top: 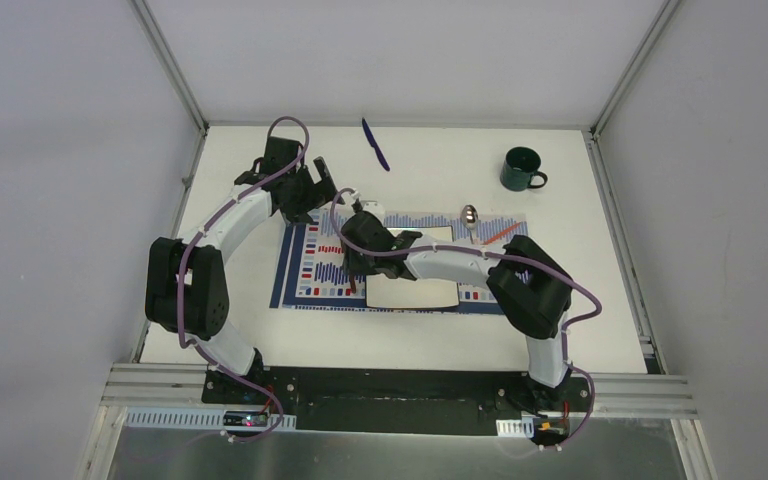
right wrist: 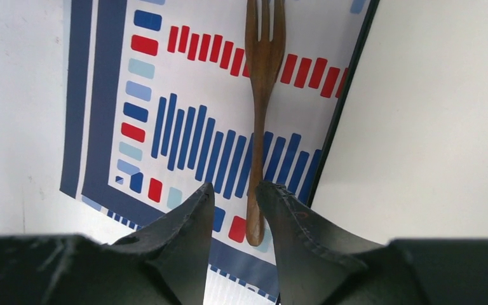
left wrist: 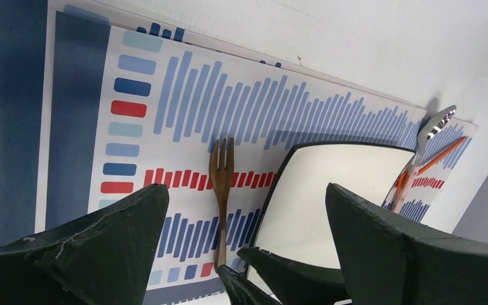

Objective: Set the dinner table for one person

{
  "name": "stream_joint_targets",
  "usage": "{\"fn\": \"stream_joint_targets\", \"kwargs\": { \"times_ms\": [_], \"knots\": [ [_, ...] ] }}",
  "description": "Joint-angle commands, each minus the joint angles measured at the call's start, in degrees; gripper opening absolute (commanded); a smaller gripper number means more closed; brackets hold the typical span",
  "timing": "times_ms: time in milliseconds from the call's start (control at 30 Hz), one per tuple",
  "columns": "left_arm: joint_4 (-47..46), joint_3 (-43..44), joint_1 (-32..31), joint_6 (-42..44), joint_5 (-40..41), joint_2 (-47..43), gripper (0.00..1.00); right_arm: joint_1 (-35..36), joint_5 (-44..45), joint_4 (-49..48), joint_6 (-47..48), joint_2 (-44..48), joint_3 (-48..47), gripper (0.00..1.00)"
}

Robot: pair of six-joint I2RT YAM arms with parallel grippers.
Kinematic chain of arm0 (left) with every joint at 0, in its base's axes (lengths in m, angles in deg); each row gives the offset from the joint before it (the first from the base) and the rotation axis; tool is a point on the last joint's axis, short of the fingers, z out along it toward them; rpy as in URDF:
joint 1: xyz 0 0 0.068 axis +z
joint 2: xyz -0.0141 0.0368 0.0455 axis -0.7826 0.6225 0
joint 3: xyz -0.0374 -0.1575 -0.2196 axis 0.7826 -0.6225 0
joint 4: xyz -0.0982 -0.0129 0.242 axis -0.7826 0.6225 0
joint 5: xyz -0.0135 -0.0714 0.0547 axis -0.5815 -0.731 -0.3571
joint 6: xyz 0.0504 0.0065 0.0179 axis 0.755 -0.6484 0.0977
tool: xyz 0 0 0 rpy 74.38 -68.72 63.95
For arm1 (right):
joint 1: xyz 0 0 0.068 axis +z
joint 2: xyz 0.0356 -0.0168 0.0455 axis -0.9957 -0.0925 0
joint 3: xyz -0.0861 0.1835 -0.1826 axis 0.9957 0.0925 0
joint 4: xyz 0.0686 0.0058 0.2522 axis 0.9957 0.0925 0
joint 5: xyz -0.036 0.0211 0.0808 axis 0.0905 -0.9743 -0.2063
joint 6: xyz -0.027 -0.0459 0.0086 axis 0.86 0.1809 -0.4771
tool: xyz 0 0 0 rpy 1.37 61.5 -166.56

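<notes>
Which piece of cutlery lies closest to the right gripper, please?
The wooden fork, lying by the right gripper; the spoon and the blue knife lie farther away.

fork (left wrist: pixel 221 203) on placemat (left wrist: pixel 76 127), left of plate (left wrist: pixel 330 184) | spoon (left wrist: pixel 435 124) right of plate | mug (top: pixel 520 168) behind on dinner table (top: pixel 430 175)

No lettering, numbers or brand marks can be read; the placemat (top: pixel 310 268) shows only coloured bars.

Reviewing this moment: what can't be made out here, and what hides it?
Fork: top view, almost all hidden under right gripper.
Plate: top view, far part under right arm; right wrist view, cut by the edge.
Mug: left wrist view, only a sliver at the right edge.
</notes>
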Motion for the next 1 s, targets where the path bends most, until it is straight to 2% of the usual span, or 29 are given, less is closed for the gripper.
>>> {"fn": "stream_joint_targets", "kwargs": {
  "times_ms": [0,933,967],
  "knots": [
    [-0.7,-0.2,0.7,-0.3,-0.4,-2.9,0.99,1.2,3.2,1.3,0.3,2.9,0.7,0.41],
    [-1.0,-0.7,0.9,-0.3,-0.4,-3.6,0.99,3.7,3.4,1.2,-0.3,1.6,0.6,0.41],
    [-1.0,-0.6,0.9,-0.2,-0.4,-3.6,0.99,3.7,4.0,1.3,0.1,1.8,0.7,0.37]
  ]
}}
